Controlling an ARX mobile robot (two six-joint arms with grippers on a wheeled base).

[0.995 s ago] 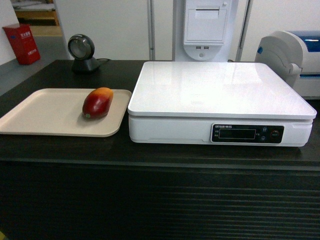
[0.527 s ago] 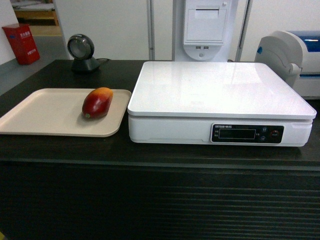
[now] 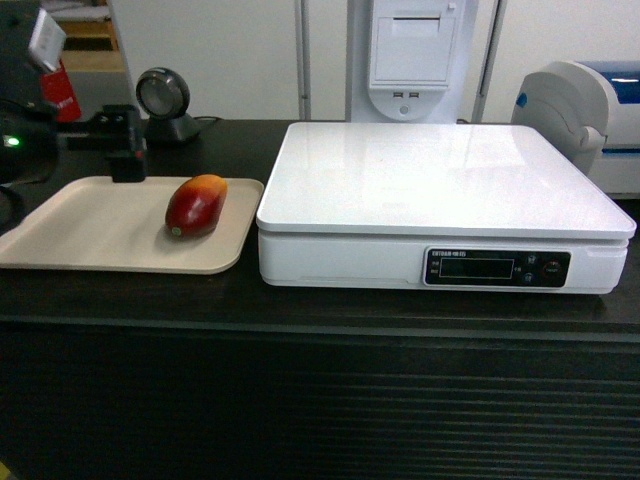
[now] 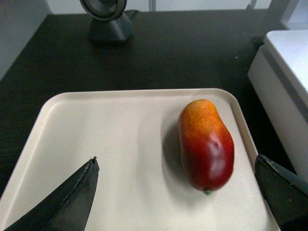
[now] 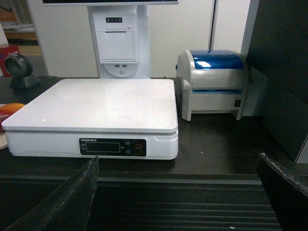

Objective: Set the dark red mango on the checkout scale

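Mango (image 4: 206,146) ahead-right of left gripper (image 4: 178,192), fingers wide, long axis pointing away; right gripper (image 5: 178,192) wide, farther.

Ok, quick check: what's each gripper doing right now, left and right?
Left gripper: open, empty, above the beige tray near the dark red mango.
Right gripper: open, empty.

A beige tray (image 3: 90,235) lay flat at the left of the table. Behind it, near the back edge, a dark round scanner on a stand (image 3: 163,103) stood upright. A white receipt printer unit (image 3: 412,55) rose behind the middle, and a white label printer with a blue lid (image 5: 214,82) sat at the right. A red box (image 3: 62,90) stood on a grey surface far left.
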